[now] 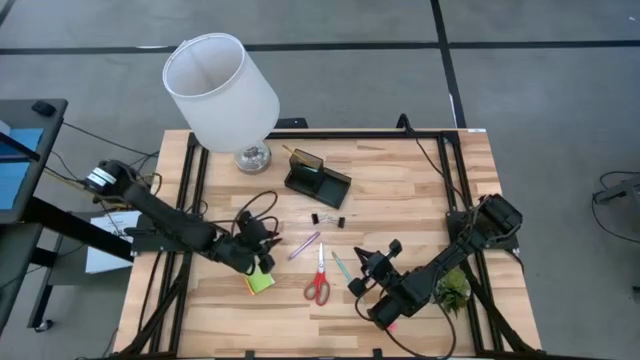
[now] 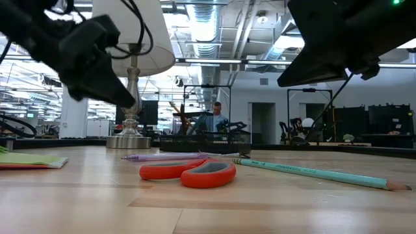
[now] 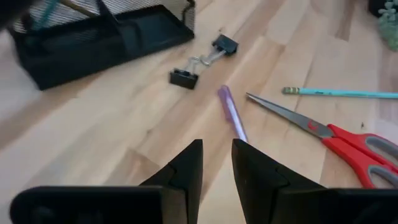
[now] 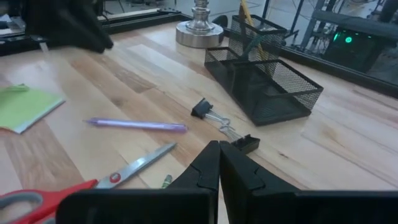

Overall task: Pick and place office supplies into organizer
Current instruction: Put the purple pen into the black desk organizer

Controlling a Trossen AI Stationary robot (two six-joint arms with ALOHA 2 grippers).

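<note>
The left gripper [image 3: 216, 163] hangs well above the wood with its 2 fingers a narrow gap apart and nothing between them, aimed along the table toward the purple pen [image 3: 232, 115] lying just ahead. That small gap looks suited to a thin barrel, so the pen is probably its next pick. In the high view this gripper [image 1: 262, 250] sits near the lime-green sticky-note pad [image 1: 261, 282], which lies flat at the table's left-front.

The right gripper [image 4: 219, 167] has its fingers pressed together, empty, raised over the table near the front; from above it [image 1: 372, 266] sits beside the teal pencil [image 1: 341, 267]. It seems to be waiting, kept clear of the left arm's working area.

The red-handled scissors [image 1: 319, 281] lie flat between the 2 arms, blades pointing toward the organizer [image 1: 317, 181], which stands at the back beside the lamp [image 1: 222, 95]. 2 black binder clips [image 3: 201, 60] rest between pen and organizer. At least 1 pencil already stands upright in the mesh cup [image 4: 252, 38], so most supplies remain loose.
</note>
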